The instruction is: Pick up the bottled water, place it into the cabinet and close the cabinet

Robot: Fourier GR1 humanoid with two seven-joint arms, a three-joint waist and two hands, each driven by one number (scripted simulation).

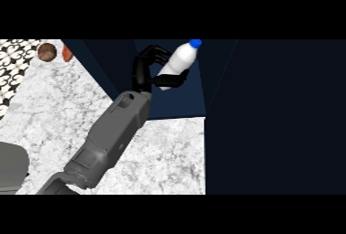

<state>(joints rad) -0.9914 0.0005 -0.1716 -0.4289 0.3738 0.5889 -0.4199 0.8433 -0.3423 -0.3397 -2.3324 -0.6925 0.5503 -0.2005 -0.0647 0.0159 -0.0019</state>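
**Bottled water up in the robot hand, at the cabinet's mouth**

Clamped on the bottled water (177, 61) right now: left robot hand (143, 68), black fingers (172, 81) curled round the lower half and wrapped in close near the base. Held tilted, blue cap (195, 43) up and to the right, white body slanting down-left into the palm. Upper half and cap poking clear above the fingers; base mostly hidden by the curl.

Off the bench (169, 151) entirely, no contact with the marble top. Seen against the dark blue opening of the cabinet (177, 103), above the bench's far edge. Cannot tell whether inside the cabinet or just in front of it.

Big dark panel (270, 114) filling the right of the view, just beside the cap; looks like the cabinet's door or side, cannot tell which. Grey forearm (111, 132) stretched up from the lower left, across the bench, to the wrist below the bottle.

Over at the top left, well apart from the hand: a round brown thing (46, 51) and an orange-red thing (67, 52) side by side, next to a patterned wall (13, 59). Grey rounded shape (12, 167) at the lower left edge.
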